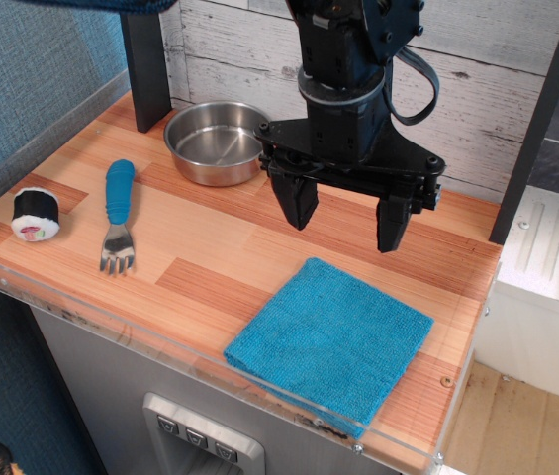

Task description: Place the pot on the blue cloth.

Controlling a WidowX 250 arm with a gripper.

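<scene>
The pot (215, 142) is a shiny round steel pan standing upright at the back of the wooden table, left of centre; its handle is hidden. The blue cloth (329, 342) lies flat near the front right edge, turned like a diamond. My gripper (346, 214) hangs above the table between the two, just right of the pot and behind the cloth. Its two black fingers are spread wide apart and hold nothing.
A blue-handled fork (118, 213) lies left of centre, tines toward the front. A sushi roll piece (35, 214) sits at the far left. A dark post (145, 69) stands just left of the pot. A clear plastic lip (190, 351) runs along the table's front edge.
</scene>
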